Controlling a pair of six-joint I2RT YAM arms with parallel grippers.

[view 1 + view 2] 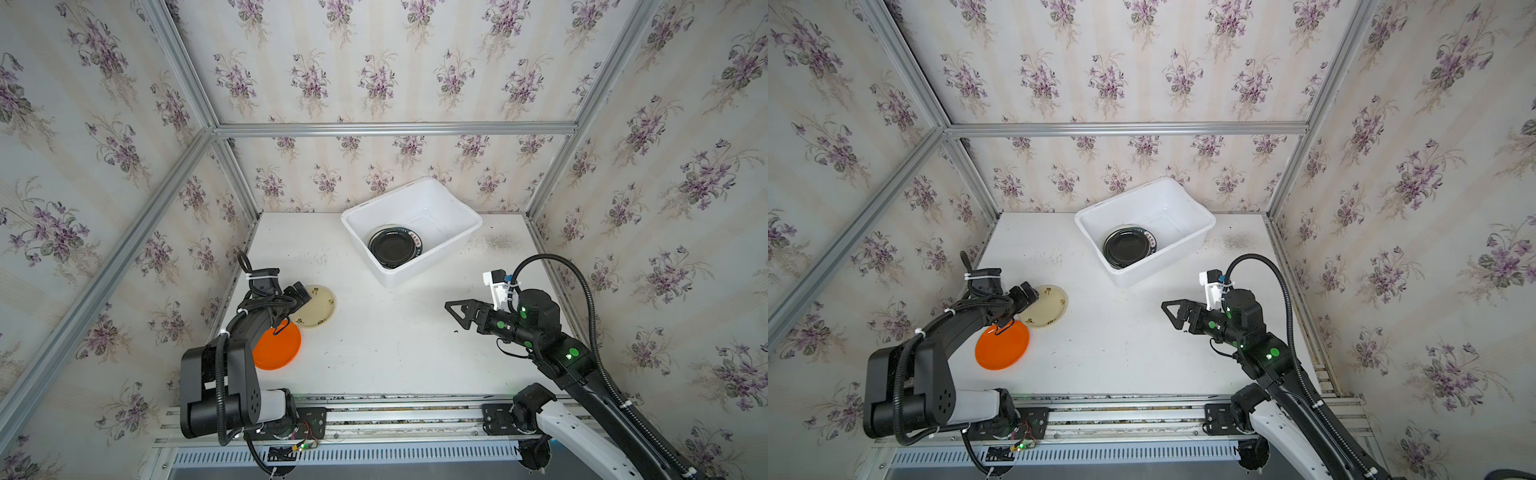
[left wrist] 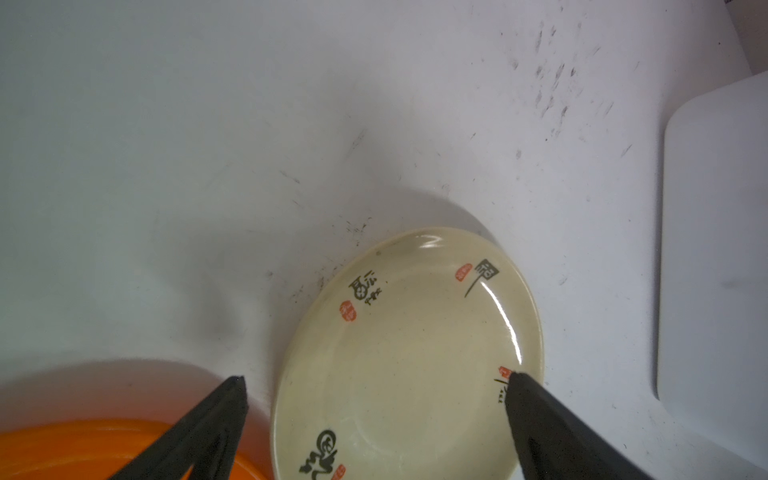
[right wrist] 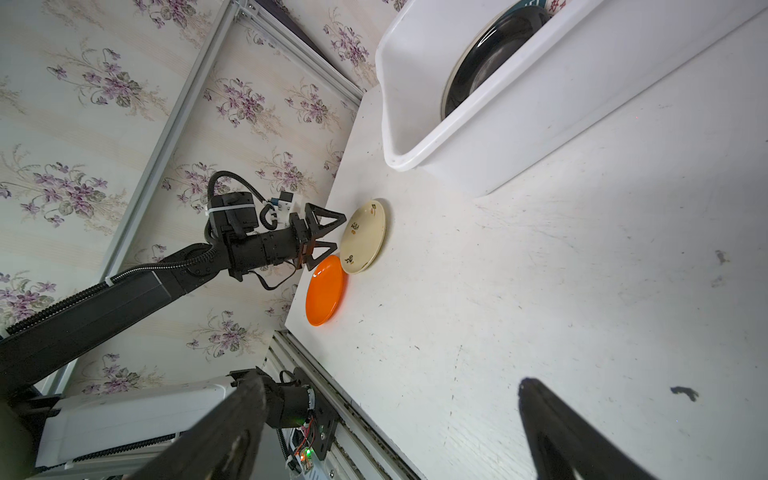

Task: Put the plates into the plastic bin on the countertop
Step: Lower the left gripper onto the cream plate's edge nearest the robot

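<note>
Left wrist view: wide-open left hand [image 2: 376,379] above cream plate [image 2: 409,349]; orange plate [image 2: 83,451] cut off.

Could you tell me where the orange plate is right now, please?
In both top views the orange plate lies at the front left of the countertop, right beside the cream plate.

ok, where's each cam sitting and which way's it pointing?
Top views: high at the front, looking down at the countertop and plastic bin; left arm and right arm show.
Left wrist: above the left pincer, aimed down at the cream plate; its open jaws show.
Right wrist: behind the right pincer, facing across the countertop toward the left arm; its open jaws show.
Shared: both wrist views catch the cream plate, orange plate and plastic bin.
</note>
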